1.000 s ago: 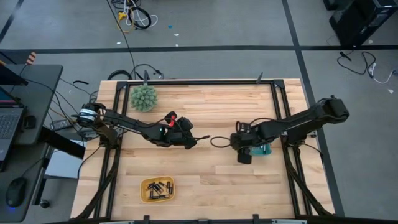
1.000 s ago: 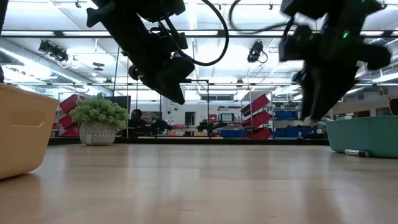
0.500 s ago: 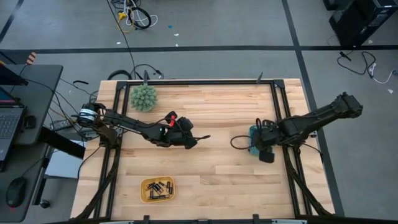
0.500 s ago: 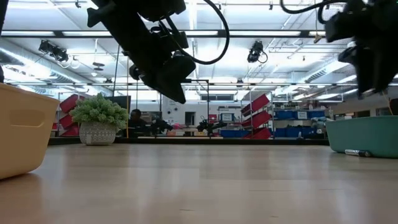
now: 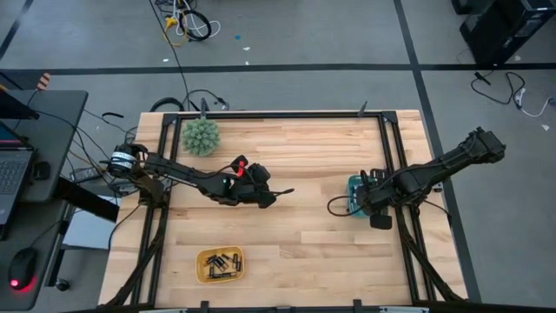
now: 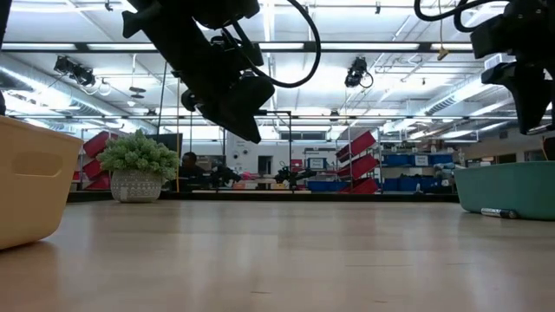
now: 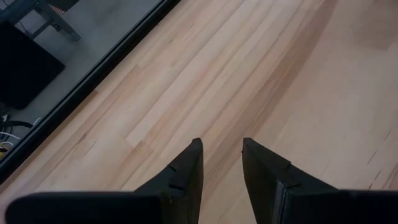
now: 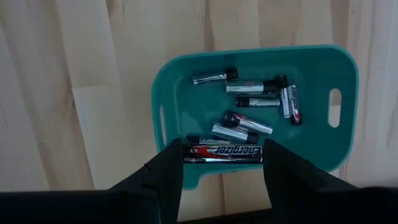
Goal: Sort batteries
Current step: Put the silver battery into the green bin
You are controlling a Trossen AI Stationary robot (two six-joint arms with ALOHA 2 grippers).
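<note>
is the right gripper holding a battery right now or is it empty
Holding one. In the right wrist view, a battery labelled Energizer spans crosswise between the right gripper's jaws, above the teal tray that already holds several batteries.

- Two arms are seen, each ending in one gripper: the left gripper (image 7: 221, 152) and the right gripper (image 8: 222, 152).
- Two trays are counted: one teal tray (image 8: 186, 81) and one yellow tray (image 5: 219, 265).
- About eight batteries (image 8: 249, 86) are counted in the teal tray; one more battery (image 8: 222, 152) is held between the right fingers.
- The batteries in the yellow tray cannot be counted.
- One green potted plant (image 5: 201, 136) is seen.
</note>
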